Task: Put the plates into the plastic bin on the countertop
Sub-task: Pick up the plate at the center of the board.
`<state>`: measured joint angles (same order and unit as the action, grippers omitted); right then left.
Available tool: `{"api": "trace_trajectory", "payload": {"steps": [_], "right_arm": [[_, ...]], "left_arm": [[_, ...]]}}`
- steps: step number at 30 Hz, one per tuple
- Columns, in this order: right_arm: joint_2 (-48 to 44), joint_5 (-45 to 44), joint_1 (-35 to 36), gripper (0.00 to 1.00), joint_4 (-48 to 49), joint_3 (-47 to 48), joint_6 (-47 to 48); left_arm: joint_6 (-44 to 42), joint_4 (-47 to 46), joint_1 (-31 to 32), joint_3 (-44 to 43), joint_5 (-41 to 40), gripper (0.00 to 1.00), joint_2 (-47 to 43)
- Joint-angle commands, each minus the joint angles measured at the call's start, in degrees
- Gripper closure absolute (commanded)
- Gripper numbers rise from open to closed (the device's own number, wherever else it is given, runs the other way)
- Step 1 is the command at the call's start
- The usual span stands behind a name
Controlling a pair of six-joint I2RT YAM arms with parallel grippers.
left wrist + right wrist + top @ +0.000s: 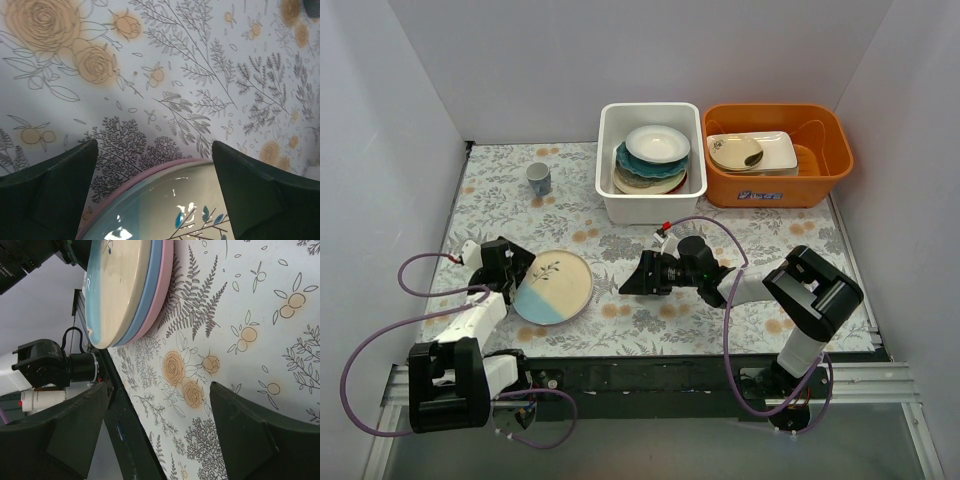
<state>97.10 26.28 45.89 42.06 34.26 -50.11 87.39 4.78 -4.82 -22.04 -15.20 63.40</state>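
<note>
A stack of plates (557, 285) lies on the countertop (620, 235): a cream-and-light-blue plate with a sprig on top, with a blue plate (150, 285) and a pink plate (163, 285) under it. My left gripper (523, 272) is open at the stack's left rim, and the plate's edge (190, 200) lies between its fingers (50, 185) without touching them. My right gripper (627, 285) is open and empty, low over the countertop to the right of the stack and apart from it. The plastic bin (610, 160) at the back holds several plates with a white plate (657, 143) on top.
An orange tub (825, 150) right of the bin holds a rectangular white dish with a beige bowl (736, 151). A small mug (539, 178) stands at the back left. The table's dark front edge (132, 440) runs close to the right gripper. White walls enclose three sides.
</note>
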Motion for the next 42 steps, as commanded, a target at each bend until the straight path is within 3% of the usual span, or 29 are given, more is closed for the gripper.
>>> {"api": "trace_trajectory", "payload": {"steps": [1, 11, 19, 24, 27, 30, 34, 35, 38, 42], "right_arm": [[-1.74, -0.97, 0.17, 0.1, 1.35, -0.33, 0.89], [-1.56, -0.97, 0.17, 0.11, 2.14, -1.04, 0.63], [-1.82, -0.88, 0.17, 0.17, 1.97, -0.86, 0.36], [-1.83, -1.06, 0.08, 0.22, 1.71, -0.16, 0.19], [-1.39, -1.15, 0.17, 0.27, 1.27, 0.28, 0.19], [-0.51, -1.5, 0.08, 0.36, 1.0, 0.72, 0.1], [-0.07, -2.11, 0.08, 0.61, -0.14, 0.81, -0.17], [-0.16, -2.98, -0.01, 0.75, -0.75, 0.89, 0.01], [-0.86, -4.57, -0.36, 0.92, -2.77, 0.37, 0.36], [-1.91, -5.28, -1.24, 0.99, -3.48, -0.51, 0.62]], "left_arm": [[0.67, -4.5, 0.25, 3.49, 12.02, 0.02, -0.29], [4.88, -11.28, 0.51, 8.24, 25.57, 0.02, 0.94], [7.17, -14.35, 3.94, 9.91, 27.15, 0.03, 0.33], [9.11, -14.53, 12.18, 8.51, 22.95, 0.03, 0.85], [9.99, -14.88, 13.78, 7.9, 22.32, 0.03, 2.25], [9.81, -15.06, 14.4, 7.28, 23.02, 0.03, 3.05], [9.46, -14.44, 14.75, 7.54, 22.59, 0.03, 1.91], [9.11, -13.75, 14.75, 7.45, 22.24, 0.03, 1.56], [9.02, -13.48, 14.75, 8.15, 21.62, 0.03, 0.06], [8.58, -12.69, 14.75, 8.07, 21.53, 0.03, -0.64]]}}
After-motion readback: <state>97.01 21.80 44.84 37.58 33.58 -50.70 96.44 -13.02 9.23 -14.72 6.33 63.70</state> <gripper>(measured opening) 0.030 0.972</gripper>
